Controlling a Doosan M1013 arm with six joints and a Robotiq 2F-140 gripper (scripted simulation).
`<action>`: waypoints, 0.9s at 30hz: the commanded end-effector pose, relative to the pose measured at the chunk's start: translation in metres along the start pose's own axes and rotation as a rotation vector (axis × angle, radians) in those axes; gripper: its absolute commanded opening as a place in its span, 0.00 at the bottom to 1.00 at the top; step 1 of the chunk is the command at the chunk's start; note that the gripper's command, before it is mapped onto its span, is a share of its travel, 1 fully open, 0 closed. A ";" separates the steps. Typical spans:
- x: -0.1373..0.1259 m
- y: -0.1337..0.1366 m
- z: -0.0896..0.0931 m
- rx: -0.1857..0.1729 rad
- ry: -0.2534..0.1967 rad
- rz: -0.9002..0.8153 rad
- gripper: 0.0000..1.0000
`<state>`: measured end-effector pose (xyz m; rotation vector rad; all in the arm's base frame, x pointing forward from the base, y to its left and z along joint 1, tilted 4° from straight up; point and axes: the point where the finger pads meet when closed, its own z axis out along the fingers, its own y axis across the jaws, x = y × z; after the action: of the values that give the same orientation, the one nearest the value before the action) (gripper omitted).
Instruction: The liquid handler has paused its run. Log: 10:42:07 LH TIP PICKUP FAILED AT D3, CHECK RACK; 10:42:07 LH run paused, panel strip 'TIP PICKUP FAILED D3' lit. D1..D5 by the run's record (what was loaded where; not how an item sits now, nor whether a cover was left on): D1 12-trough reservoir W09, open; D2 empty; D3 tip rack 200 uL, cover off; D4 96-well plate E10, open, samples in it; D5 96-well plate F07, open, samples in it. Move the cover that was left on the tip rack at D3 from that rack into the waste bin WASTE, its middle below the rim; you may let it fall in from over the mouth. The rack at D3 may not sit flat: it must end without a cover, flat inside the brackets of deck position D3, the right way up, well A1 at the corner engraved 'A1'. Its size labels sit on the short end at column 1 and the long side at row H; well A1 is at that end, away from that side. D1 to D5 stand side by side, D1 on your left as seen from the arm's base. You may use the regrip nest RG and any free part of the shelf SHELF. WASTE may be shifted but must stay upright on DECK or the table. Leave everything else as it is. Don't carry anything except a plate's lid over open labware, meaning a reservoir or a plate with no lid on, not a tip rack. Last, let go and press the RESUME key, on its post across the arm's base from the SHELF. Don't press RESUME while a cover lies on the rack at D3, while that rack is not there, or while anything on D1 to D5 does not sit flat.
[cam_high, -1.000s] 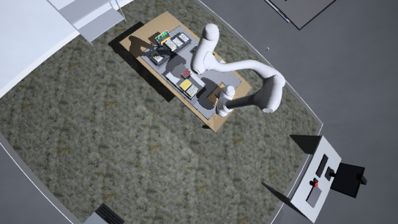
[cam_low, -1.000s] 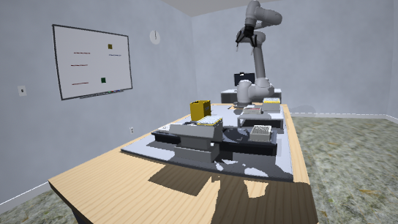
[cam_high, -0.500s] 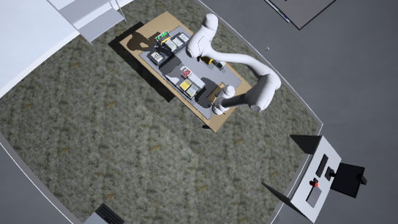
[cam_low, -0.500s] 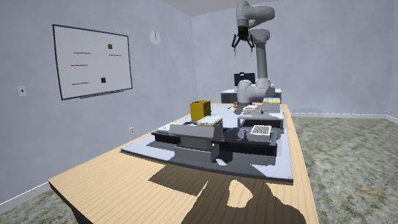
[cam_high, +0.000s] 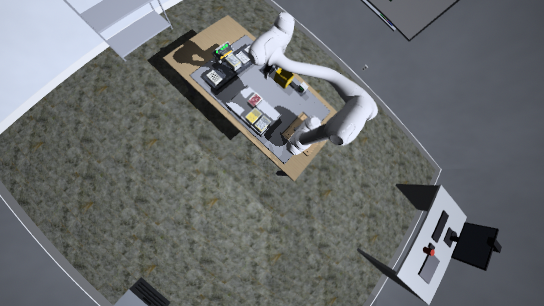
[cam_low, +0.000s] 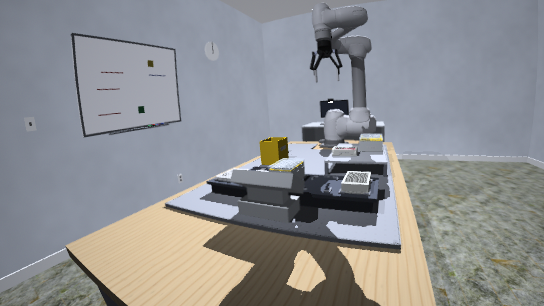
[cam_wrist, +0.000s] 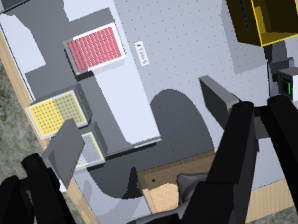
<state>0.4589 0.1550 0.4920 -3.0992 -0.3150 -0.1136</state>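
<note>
I count one yellow bin (cam_wrist: 262, 6), one red-topped plate (cam_wrist: 96, 47), one yellow-topped plate (cam_wrist: 59, 112), one whiteboard (cam_low: 127, 85).

Your top view looks straight down from far above; your exterior view sits low at the long wooden table's (cam_low: 165, 250) end; both share the square yellow bin (cam_high: 283, 78).

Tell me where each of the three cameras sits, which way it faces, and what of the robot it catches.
Top: overhead, looking down on the table; whole arm shows.
Exterior: at the table's end opposite the arm, facing the arm's base; arm and open gripper raised high.
Wrist: on the gripper, looking down at the deck; dark fingers show.
All three share the yellow bin.
</note>
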 end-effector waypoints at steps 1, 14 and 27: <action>0.017 0.006 0.010 0.004 -0.011 0.011 0.77; 0.064 0.015 0.037 0.004 -0.011 0.011 0.77; 0.111 0.023 0.064 0.004 -0.011 0.011 0.77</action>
<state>0.5635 0.1581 0.4447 -3.1008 -0.3070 -0.1105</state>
